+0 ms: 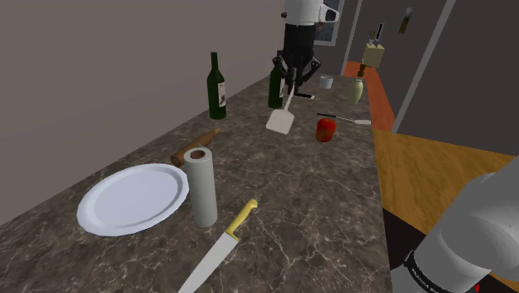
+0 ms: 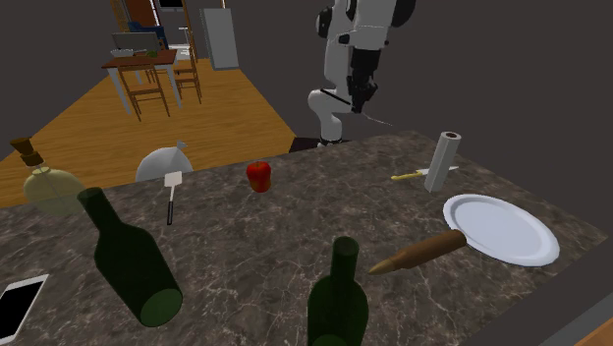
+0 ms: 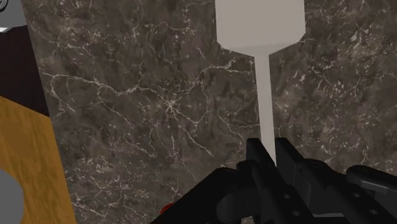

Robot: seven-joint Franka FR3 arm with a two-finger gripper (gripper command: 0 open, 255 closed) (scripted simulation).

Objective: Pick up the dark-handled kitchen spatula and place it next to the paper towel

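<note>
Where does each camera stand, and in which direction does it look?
Shoulder view: beside the stand, looking down along the counter toward the gripper; the arm shows at lower right and top.
Second exterior view: across the counter, facing back at the arm.
Wrist view: on the hand, looking down past its fingers, shut on the spatula, to the counter.
Shared: the shoulder and second exterior views both show the paper towel and the plate.

A home kitchen — marbled counter (image 1: 316,200) with wine bottle (image 1: 216,87), plate (image 1: 133,198), knife (image 1: 220,250) and paper towel (image 1: 200,187), dining table (image 2: 138,61) beyond.
</note>
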